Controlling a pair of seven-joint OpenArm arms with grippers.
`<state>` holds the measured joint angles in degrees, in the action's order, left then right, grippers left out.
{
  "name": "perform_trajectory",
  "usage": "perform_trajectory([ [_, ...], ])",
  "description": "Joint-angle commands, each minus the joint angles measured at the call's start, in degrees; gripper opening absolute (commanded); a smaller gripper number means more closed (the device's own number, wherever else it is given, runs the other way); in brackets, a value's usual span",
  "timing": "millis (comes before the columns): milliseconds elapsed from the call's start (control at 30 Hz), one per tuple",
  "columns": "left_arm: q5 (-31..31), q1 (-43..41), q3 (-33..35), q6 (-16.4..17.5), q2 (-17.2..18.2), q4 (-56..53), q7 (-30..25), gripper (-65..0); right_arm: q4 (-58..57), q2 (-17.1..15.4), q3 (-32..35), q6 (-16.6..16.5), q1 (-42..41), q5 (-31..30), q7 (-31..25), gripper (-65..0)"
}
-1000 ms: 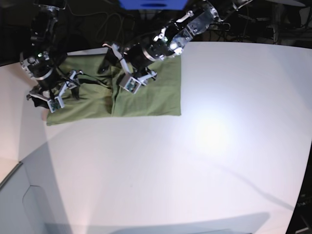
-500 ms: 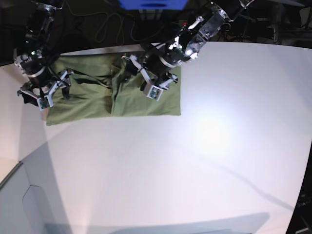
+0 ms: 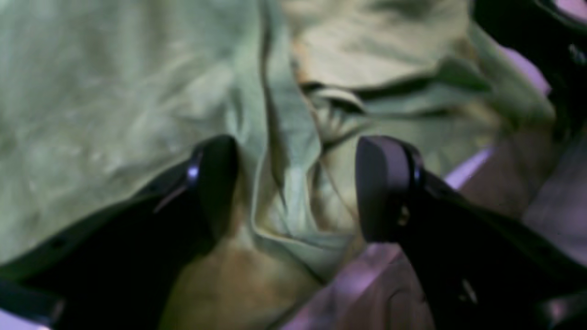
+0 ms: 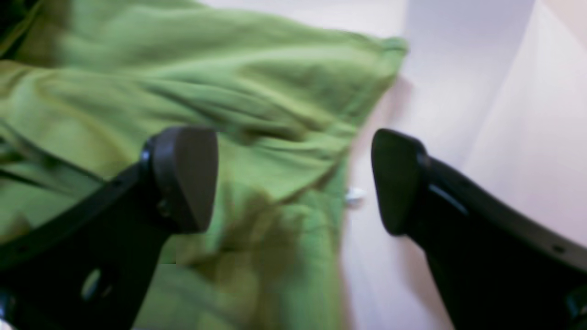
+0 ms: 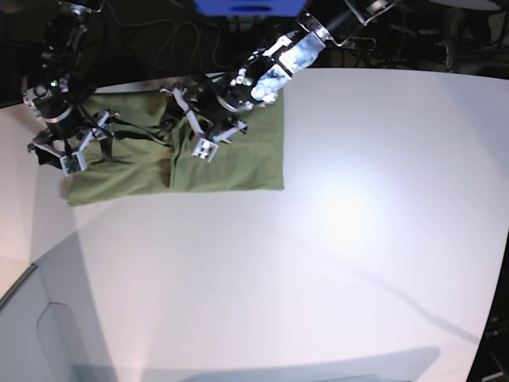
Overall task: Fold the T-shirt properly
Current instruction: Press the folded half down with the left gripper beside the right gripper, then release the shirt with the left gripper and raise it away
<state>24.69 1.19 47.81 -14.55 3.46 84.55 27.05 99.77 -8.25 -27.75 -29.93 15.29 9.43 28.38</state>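
The olive-green T-shirt point(image 5: 231, 167) lies partly folded at the table's far left, with a ridge of folds down its middle. My left gripper point(image 5: 184, 119) is open low over that ridge. In the left wrist view its fingers point(image 3: 215, 183) stand on either side of a bunched fold of the T-shirt point(image 3: 284, 151) without pinching it. My right gripper point(image 5: 102, 134) is open over the shirt's left end. In the right wrist view the right gripper point(image 4: 293, 183) straddles the edge of the T-shirt point(image 4: 257, 119), with a small white speck point(image 4: 355, 195) on the bare table beside it.
The white table point(image 5: 358, 263) stretches to the right and front of the shirt. Its left edge point(image 5: 32, 255) runs close to the shirt's left end. Dark cables and a blue object point(image 5: 246, 6) lie behind the table.
My left gripper has moved left along the shirt to the middle ridge. The shirt has shifted slightly left. My right gripper stays near the shirt's left end.
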Motion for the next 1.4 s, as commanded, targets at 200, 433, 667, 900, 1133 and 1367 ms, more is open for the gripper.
perform_trajectory([
  [200, 0.6, 1.8, 5.0, 0.2, -1.0, 1.6, -0.3, -25.2, 1.0, -0.8, -0.4, -0.2, -0.3, -0.4, -1.3, -14.6],
  [433, 0.6, 1.1, 1.6, 0.1, 1.9, 8.6, -0.4, -25.2, -1.4, -0.9, -7.1, -0.2, -1.7, -0.8, -1.4, -14.5],
  [667, 0.6, -2.2, -7.9, 0.1, 7.5, 19.7, -0.3, -25.4, -10.5, -1.1, -9.0, -0.2, -4.8, -0.5, -1.6, -14.5],
  [900, 0.6, -7.4, -24.2, 0.3, 10.3, 15.4, -0.4, -25.5, -16.7, -1.9, -9.6, -0.2, -6.6, -0.6, -1.5, -14.8],
  [1133, 0.6, -8.3, -27.5, 0.3, 10.5, 12.9, -0.4, -25.6, -18.8, -1.6, -9.1, -1.6, -6.7, -0.7, -1.4, -19.2],
  [1367, 0.6, -10.2, -31.7, 0.3, 10.3, 13.3, -0.4, -25.6, -21.4, -1.6, -9.2, -8.8, -6.9, -0.4, -1.4, -52.5],
])
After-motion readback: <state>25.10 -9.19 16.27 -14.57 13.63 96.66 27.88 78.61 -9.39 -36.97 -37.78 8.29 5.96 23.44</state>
